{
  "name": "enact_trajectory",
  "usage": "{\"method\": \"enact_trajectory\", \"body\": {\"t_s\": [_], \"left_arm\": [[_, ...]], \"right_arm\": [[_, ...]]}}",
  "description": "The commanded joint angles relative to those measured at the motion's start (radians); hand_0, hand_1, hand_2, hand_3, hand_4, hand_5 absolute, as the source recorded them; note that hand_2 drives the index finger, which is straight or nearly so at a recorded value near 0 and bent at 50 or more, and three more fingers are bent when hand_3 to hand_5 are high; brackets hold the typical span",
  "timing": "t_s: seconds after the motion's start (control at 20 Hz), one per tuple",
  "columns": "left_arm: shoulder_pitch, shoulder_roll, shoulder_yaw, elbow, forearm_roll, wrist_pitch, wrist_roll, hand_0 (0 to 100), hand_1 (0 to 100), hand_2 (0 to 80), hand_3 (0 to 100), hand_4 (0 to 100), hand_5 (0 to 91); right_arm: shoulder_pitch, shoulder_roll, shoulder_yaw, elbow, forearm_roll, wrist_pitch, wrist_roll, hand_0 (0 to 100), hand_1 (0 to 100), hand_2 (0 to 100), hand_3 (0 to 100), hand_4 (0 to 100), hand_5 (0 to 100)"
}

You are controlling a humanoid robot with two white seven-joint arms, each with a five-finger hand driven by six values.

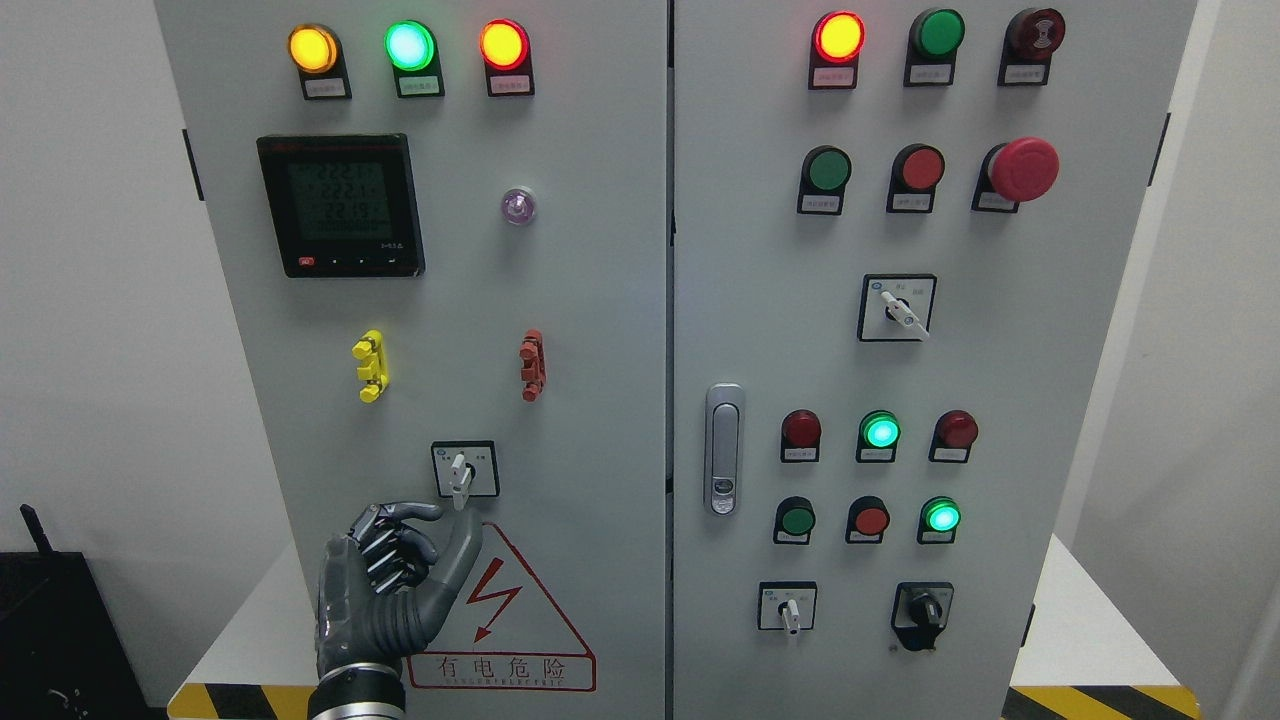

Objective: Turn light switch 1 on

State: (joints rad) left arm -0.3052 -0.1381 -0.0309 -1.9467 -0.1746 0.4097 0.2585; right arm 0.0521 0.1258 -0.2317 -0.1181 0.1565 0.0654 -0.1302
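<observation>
Cabinet [600,300]: grey, two doors, fills the middle of the frame; the seam between the doors runs top to bottom just right of centre.
Switch 1 [460,478]: white rotary lever on a square black-framed plate, lower left door, below centre of the frame. Lever points down.
Left robot hand [395,575]: dark grey, enters at the bottom edge left of centre. Fingers curled in, holding nothing. Thumb raised, its tip just below the lever end; contact cannot be told.
Right robot hand: out of frame.
Warning triangle [510,600]: red outline with lightning bolt, directly below switch 1, partly behind the hand.
Meter [340,205]: black digital display, upper left door, green digits lit.
Top lamps, left door: yellow lamp [313,48], green lamp [410,45] and red lamp [503,44], all lit.
Clips: yellow clip [371,365] and red clip [533,365], mid left door, well apart.
Door handle [723,448]: silver, left edge of the right door.
E-stop [1023,168]: red mushroom button, upper right.
Right door: further lamps, buttons and three more rotary selectors.
Counter [1070,620]: white, with yellow-black striped edge at the bottom corners; carries the cabinet.
</observation>
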Motion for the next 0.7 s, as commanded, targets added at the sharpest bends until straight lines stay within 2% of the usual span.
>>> {"method": "enact_trajectory", "body": {"t_s": [0.0, 0.3, 0.65], "left_arm": [[-0.015, -0.005, -0.006, 0.017, 0.000, 0.001, 0.005, 13, 75, 52.4, 87, 91, 85.8], [-0.028, -0.006, -0.007, 0.022, 0.000, 0.040, 0.005, 13, 74, 52.7, 87, 91, 85.7], [-0.038, -0.006, -0.010, 0.023, -0.002, 0.040, 0.005, 15, 71, 53.3, 88, 91, 85.8]], "right_arm": [[0.000, 0.000, 0.000, 0.000, 0.000, 0.001, 0.000, 31, 0, 0, 0, 0, 0], [0.000, 0.000, 0.000, 0.000, 0.000, 0.001, 0.000, 31, 0, 0, 0, 0, 0], [0.000, 0.000, 0.000, 0.000, 0.000, 0.001, 0.000, 31, 0, 0, 0, 0, 0]]}}
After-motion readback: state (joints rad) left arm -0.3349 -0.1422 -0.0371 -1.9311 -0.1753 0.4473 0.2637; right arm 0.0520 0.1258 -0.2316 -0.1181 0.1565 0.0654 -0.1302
